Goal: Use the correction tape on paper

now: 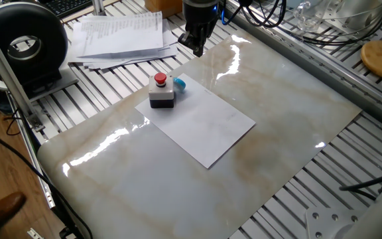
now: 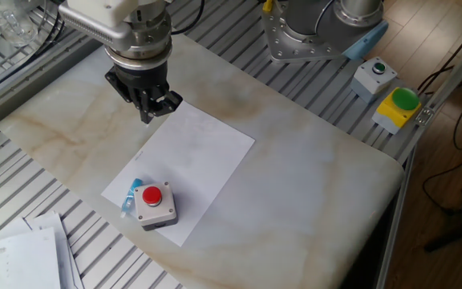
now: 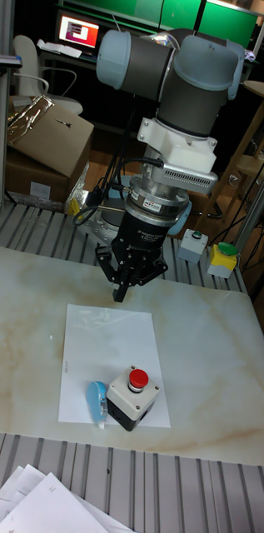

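Observation:
The light-blue correction tape lies on a corner of the white paper, pressed against the side of a grey button box. My gripper hangs above the middle of the sheet, about half a sheet length from the tape. Its fingers point down, drawn together into one tip with nothing between them.
The grey box with a red button stands on the paper beside the tape. A stack of printed pages lies beyond the marble slab's edge. Two more button boxes sit near the arm's base.

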`<act>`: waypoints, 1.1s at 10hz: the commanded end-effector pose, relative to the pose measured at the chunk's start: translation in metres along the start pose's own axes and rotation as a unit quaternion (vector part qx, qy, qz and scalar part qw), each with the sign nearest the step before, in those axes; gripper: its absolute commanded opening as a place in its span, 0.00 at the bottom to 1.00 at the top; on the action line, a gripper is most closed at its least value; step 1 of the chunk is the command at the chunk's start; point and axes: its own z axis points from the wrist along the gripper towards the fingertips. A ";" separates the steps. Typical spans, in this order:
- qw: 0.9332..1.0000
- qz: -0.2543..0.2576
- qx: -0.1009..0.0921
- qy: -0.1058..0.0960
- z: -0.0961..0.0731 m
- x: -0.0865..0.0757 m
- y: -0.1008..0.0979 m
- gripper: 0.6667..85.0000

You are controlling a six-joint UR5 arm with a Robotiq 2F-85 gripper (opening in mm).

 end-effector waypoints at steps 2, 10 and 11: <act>1.000 0.002 -0.006 -0.002 -0.001 -0.001 0.002 0.01; 1.000 0.004 -0.019 -0.005 -0.001 -0.003 0.008 0.01; 1.000 -0.002 -0.017 -0.005 0.000 -0.003 0.007 0.01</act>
